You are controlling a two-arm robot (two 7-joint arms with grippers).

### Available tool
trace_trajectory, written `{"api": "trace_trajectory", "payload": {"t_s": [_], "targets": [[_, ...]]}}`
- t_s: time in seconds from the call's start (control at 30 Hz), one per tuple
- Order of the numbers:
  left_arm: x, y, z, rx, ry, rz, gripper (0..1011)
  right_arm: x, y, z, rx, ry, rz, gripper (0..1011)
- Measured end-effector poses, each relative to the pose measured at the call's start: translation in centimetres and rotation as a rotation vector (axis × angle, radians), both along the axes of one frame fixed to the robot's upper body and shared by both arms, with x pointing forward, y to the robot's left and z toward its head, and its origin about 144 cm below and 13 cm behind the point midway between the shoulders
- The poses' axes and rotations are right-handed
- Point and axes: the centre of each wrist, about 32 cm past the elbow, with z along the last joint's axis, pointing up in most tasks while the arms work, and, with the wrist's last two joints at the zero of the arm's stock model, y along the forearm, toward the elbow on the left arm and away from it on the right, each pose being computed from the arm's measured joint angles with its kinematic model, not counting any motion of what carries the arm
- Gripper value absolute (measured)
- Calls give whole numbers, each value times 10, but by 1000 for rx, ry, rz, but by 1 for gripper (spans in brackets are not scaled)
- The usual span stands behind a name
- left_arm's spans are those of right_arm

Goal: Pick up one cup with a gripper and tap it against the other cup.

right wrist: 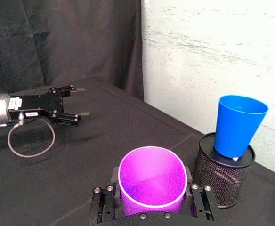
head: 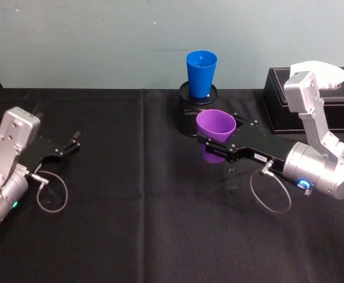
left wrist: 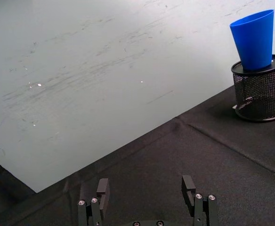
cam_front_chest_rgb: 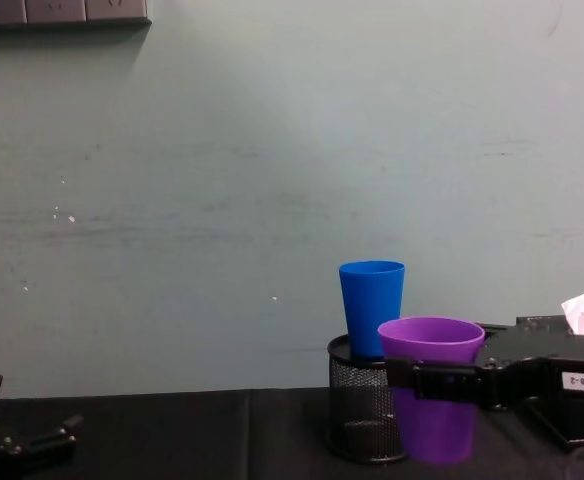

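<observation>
Our right gripper (head: 219, 134) was clamped on the plain purple plastic tumbler (head: 216, 125), one long black finger on each side just under the wider rim, as the right wrist view showed at the gripper (right wrist: 151, 189) and the tumbler (right wrist: 151, 179). We saw the tumbler upright with its mouth open upward, near the middle of the table and just in front of the black mesh pen holder (head: 188, 107). From the chest view the purple tumbler (cam_front_chest_rgb: 434, 425) overlapped that holder (cam_front_chest_rgb: 360, 412), and we could not tell whether its base touched the cloth. We noted the small white label (cam_front_chest_rgb: 575, 381) on the gripper's black body and the blue light ring (head: 304, 185) on the silver arm behind it. Standing upright on the flat closed top of the upturned mesh holder was the plain bright blue plastic tumbler (head: 201, 72), its rim higher than the purple one's; the two cups were near each other but apart. Beside the holder, toward the right, stood a black stitched box (head: 276, 101). Our left gripper (head: 73, 141) sat low over the black tablecloth (head: 160, 224) on the left side, well apart from both cups, with its fingers (left wrist: 102, 187) spread and nothing between them.
</observation>
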Motion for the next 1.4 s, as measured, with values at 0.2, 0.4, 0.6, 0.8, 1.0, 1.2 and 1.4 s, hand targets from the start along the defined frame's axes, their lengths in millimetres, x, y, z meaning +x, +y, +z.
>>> {"api": "trace_trajectory", "payload": {"t_s": [0.2, 0.4, 0.6, 0.8, 1.0, 1.2, 1.4], "targets": [[0, 0, 0, 0, 0, 0, 1005, 0, 2, 2, 8, 2, 7, 733], [0, 0, 0, 0, 0, 0, 1005, -2, 4, 6, 7, -12, 10, 733], [0, 0, 0, 0, 0, 0, 1005, -2, 4, 6, 7, -18, 10, 733], [0, 0, 0, 0, 0, 0, 1005, -2, 4, 6, 6, -15, 9, 732], [0, 0, 0, 0, 0, 0, 1005, -2, 4, 6, 6, -13, 9, 733], [0, 0, 0, 0, 0, 0, 1005, -2, 4, 5, 7, -12, 9, 733], [0, 0, 0, 0, 0, 0, 1005, -2, 4, 5, 7, -10, 10, 733]]}}
